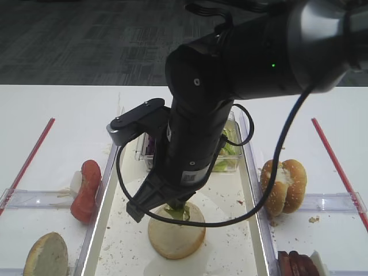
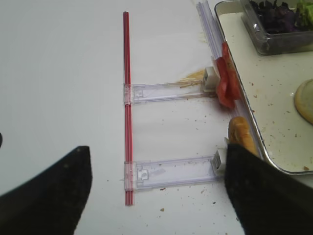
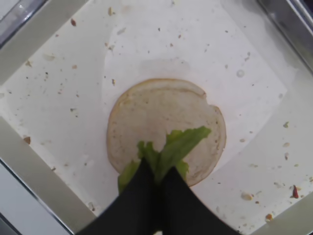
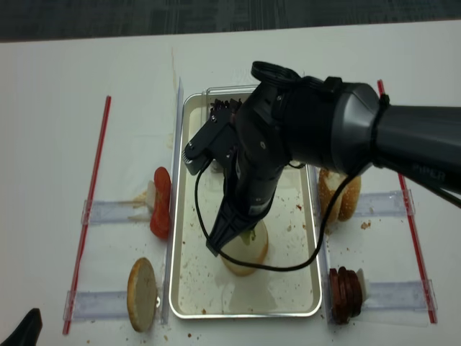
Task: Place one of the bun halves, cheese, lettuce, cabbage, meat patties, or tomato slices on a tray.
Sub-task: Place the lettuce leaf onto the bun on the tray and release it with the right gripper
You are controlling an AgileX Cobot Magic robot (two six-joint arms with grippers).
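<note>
Right wrist view: lettuce [image 3: 168, 149] over bun [image 3: 166, 129]
Right jaws pinch the lettuce above the bun on the tray [image 3: 58, 103]; left jaws spread

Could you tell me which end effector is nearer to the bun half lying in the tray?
The right end effector is nearer, shut on the lettuce just above the bun half. The left end effector hangs over the bare table, outside the tray.
</note>
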